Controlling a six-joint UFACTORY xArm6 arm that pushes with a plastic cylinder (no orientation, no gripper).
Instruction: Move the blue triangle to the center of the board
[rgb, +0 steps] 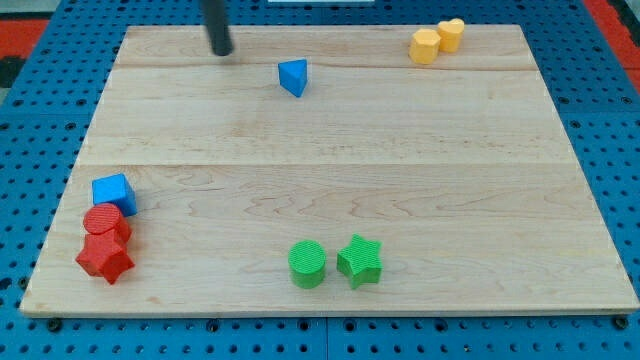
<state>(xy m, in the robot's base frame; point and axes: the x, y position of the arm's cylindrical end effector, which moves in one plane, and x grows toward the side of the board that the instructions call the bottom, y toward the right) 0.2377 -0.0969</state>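
Note:
The blue triangle (293, 77) lies on the wooden board (330, 170), near the view's top, a little left of the middle. My tip (221, 50) stands on the board to the upper left of the triangle, apart from it by a clear gap. The rod rises from the tip out of the view's top edge.
A blue cube (113, 193), a red cylinder (105, 222) and a red star (105, 258) cluster at the lower left. A green cylinder (308, 264) and a green star (360, 261) sit at the bottom middle. Two yellow blocks (437, 41) sit at the top right.

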